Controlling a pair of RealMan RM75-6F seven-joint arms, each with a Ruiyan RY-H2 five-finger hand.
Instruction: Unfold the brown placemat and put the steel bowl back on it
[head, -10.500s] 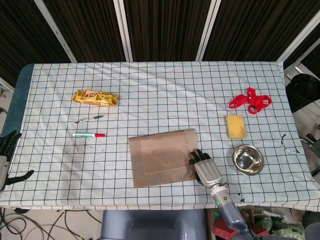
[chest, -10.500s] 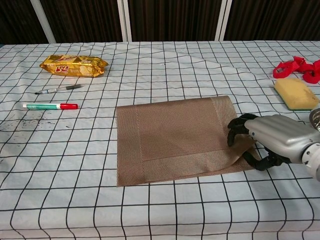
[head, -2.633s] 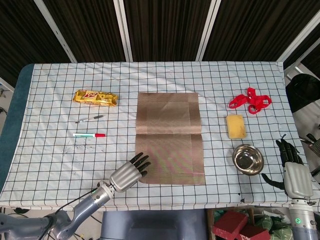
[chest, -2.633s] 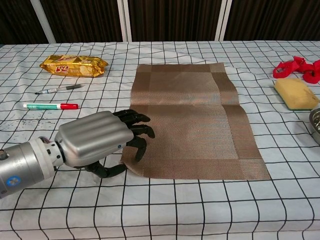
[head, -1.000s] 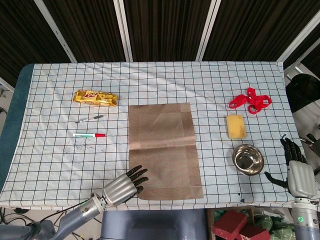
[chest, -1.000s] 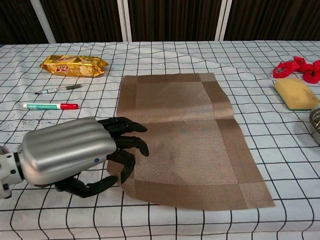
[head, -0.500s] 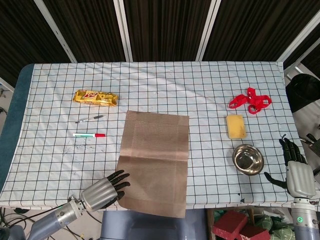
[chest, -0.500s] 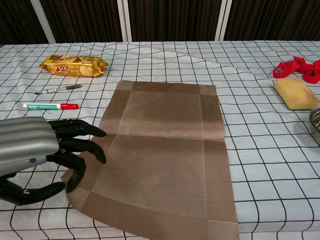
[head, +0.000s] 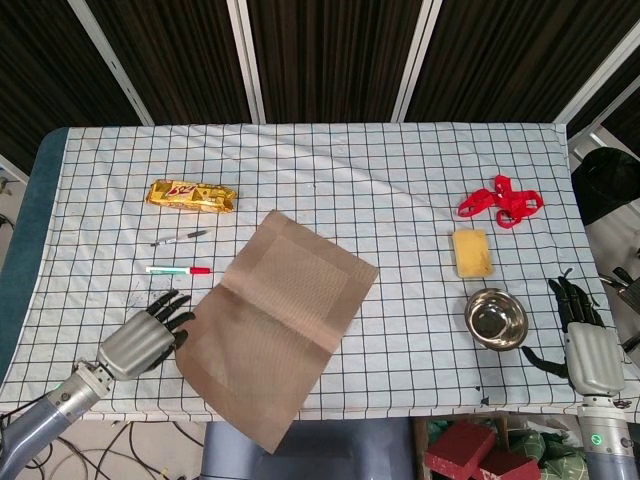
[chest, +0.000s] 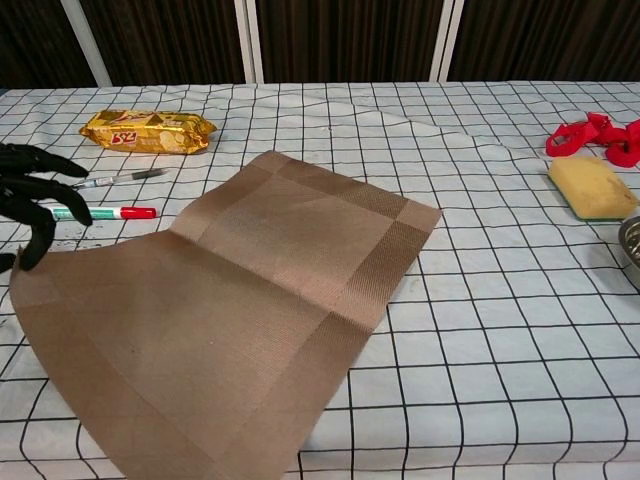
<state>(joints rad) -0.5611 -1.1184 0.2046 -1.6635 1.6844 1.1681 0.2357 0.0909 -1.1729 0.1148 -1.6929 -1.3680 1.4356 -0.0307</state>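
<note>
- The brown placemat (head: 272, 318) lies unfolded and skewed on the checked tablecloth (head: 330, 170), one corner hanging past the near table edge and a crease running across its middle.
- The left hand (head: 140, 340) is at the placemat's left edge, dark fingers (chest: 28, 190) spread; fingertips meet the mat's corner, but whether they pinch it I cannot tell.
- A red-capped marker (head: 177, 270) lies just left of the placemat's upper left side, a thin pen (head: 178, 238) a little farther back.
- A gold snack packet (head: 191, 196) sits beyond the pen, back and left of the placemat.
- A yellow sponge (head: 471, 253) rests to the right of the placemat, apart from it.
- A red strap (head: 499, 201) is bunched beyond the sponge, farther right and back.
- The steel bowl (head: 496, 319) stands upright on the cloth, well to the right of the placemat, just nearer than the sponge.
- The right hand (head: 583, 345) hangs beyond the bowl, farthest from the placemat, fingers apart and holding nothing.
</note>
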